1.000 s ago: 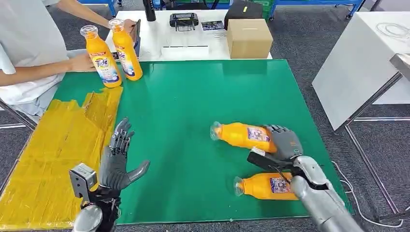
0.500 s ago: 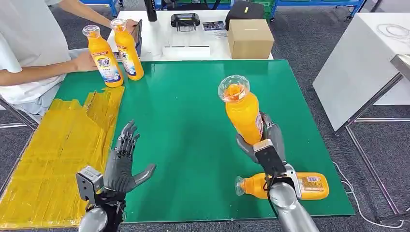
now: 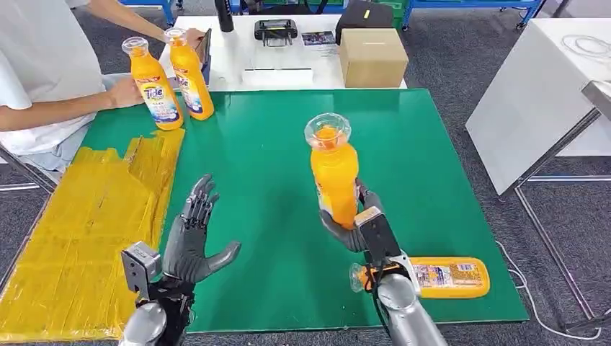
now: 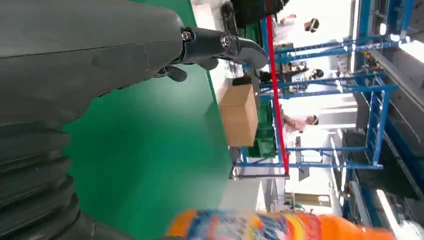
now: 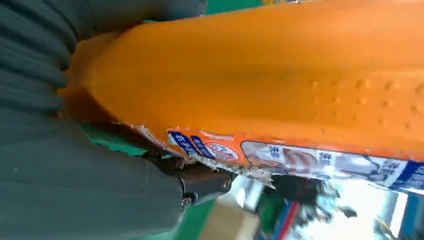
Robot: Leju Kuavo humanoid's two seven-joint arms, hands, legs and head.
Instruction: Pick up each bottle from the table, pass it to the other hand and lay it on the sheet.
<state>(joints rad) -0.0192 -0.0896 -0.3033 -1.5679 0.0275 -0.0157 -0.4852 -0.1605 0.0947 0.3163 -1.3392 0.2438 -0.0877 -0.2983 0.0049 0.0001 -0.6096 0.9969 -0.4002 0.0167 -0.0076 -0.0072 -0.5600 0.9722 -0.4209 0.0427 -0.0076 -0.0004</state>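
Orange "Tide" bottles [image 3: 153,86] (label perhaps)

bare green mat [image 3: 274,173] between hands, no obstacles

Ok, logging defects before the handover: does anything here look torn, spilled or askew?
Yes, one thing: the label on the bottle held upright by the right hand looks ragged and torn along its edge in the right wrist view. No spill shows on the green mat. The other bottle lies on its side near the front edge.
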